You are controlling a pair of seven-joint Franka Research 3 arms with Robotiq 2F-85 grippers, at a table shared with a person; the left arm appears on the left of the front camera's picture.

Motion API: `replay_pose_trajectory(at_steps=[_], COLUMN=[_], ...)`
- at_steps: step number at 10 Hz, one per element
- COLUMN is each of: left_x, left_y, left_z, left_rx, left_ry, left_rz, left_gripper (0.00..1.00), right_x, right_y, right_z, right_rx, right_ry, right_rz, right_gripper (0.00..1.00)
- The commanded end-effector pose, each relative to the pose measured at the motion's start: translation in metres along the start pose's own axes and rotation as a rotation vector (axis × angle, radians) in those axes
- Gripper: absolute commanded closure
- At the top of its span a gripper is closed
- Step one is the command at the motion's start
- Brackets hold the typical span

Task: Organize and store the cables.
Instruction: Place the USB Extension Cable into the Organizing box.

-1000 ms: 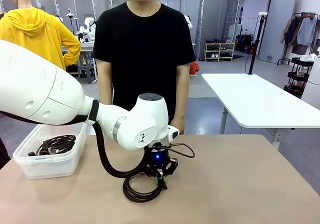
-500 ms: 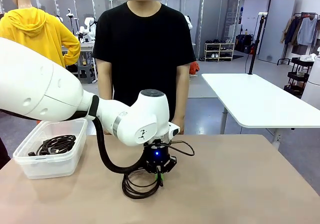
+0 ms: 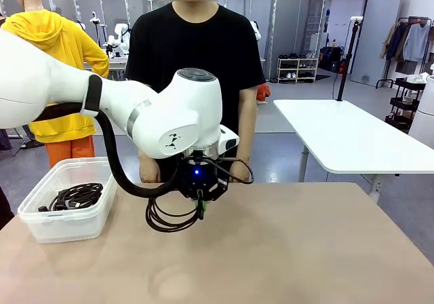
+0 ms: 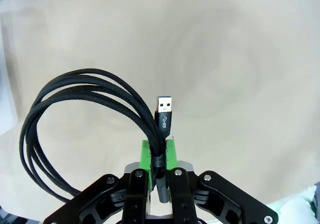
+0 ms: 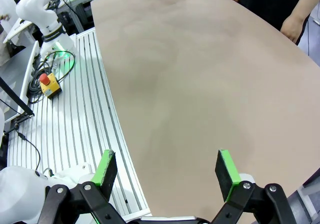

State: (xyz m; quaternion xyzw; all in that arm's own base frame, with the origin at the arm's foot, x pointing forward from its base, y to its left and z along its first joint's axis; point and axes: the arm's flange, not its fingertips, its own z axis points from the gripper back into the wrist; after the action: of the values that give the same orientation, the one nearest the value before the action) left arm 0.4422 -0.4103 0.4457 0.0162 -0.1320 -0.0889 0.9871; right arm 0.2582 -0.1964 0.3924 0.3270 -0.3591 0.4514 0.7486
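Note:
A black cable coil (image 3: 163,224) hangs in the air just above the table, pinched at its right side by my left gripper (image 3: 199,210), which is shut on it. In the left wrist view the coil (image 4: 75,115) loops out to the left of the green pads (image 4: 146,154), and a USB plug (image 4: 165,110) sticks up past them. More coiled cables (image 3: 76,195) lie in a clear plastic bin (image 3: 64,228) at the table's left. My right gripper (image 5: 165,168) is open over bare table with nothing between its fingers.
A person in a black shirt (image 3: 193,60) stands at the far edge behind my left arm, one hand (image 5: 291,30) at the table's rim. The tan table (image 3: 312,250) stretches free to the right. Off the table lies a red stop button (image 5: 48,82).
My left gripper closed on the coil, lifted it off the table and carried it up and to the left, toward the bin. The right gripper has not changed.

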Motion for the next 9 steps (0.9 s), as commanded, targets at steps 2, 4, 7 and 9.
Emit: replay_pose_trajectory(at_steps=[2,4,7,9], left_x=[0.002,0.002,-0.012,-0.027], left_y=[-0.002,-0.002,0.03,0.082], left_z=[-0.006,-0.006,0.04,0.076], left_rx=[-0.003,-0.003,0.138,0.2], left_ry=[0.011,0.011,-0.101,-0.155], left_rz=[0.004,0.004,-0.192,-0.26], left_gripper=[1.0,1.0,0.87,0.87], right_x=[0.002,0.002,0.002,0.002], right_y=[0.0,0.0,0.0,0.0], right_z=[0.001,0.001,0.001,0.001], right_rx=[-0.003,-0.003,-0.003,-0.003], right_ry=[-0.014,-0.014,-0.014,-0.014], right_rz=[-0.001,-0.001,-0.001,-0.001], right_gripper=[0.0,0.0,0.0,0.0])
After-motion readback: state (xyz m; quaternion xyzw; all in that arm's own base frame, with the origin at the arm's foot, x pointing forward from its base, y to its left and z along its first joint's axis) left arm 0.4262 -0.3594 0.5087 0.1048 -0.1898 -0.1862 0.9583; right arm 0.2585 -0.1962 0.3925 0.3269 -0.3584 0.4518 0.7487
